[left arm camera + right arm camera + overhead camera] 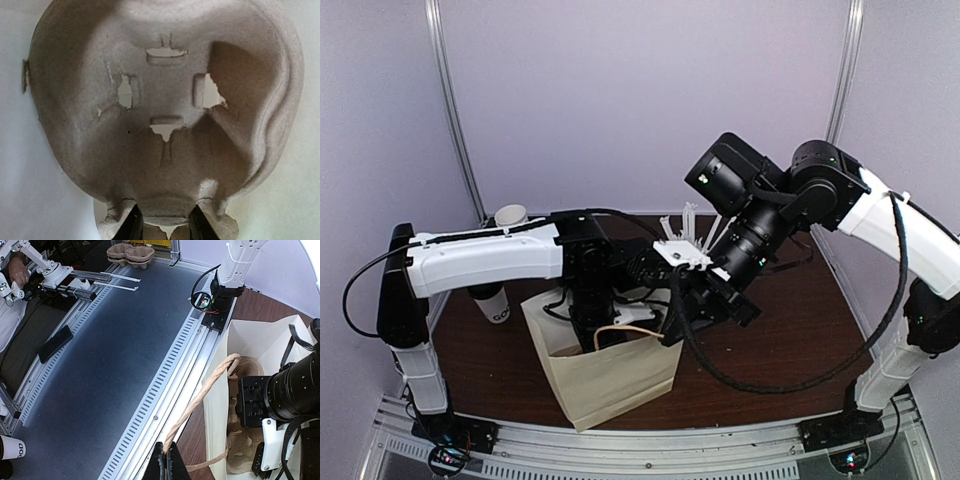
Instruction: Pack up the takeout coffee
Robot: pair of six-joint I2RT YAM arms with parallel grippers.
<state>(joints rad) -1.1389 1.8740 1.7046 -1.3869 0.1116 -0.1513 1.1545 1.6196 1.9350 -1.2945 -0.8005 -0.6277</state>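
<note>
A white paper bag (610,375) stands open at the table's front. My left gripper (165,227) reaches down into it and is shut on the edge of a brown pulp cup carrier (165,100), which fills the left wrist view. The carrier (245,450) also shows inside the bag (250,335). My right gripper (167,460) is shut on the bag's twisted paper handle (210,385), holding it out to the side. At the far left a white cup with black lettering (495,305) stands under the left arm. A dark top just shows, so it looks like the takeout coffee.
A lidless white cup (510,215) stands behind the left arm. Long white straws (685,230) rise behind the right wrist. The slotted metal rail (165,390) runs along the table's front edge. Spare pulp carriers (130,255) and a person's hand (20,272) lie beyond the table.
</note>
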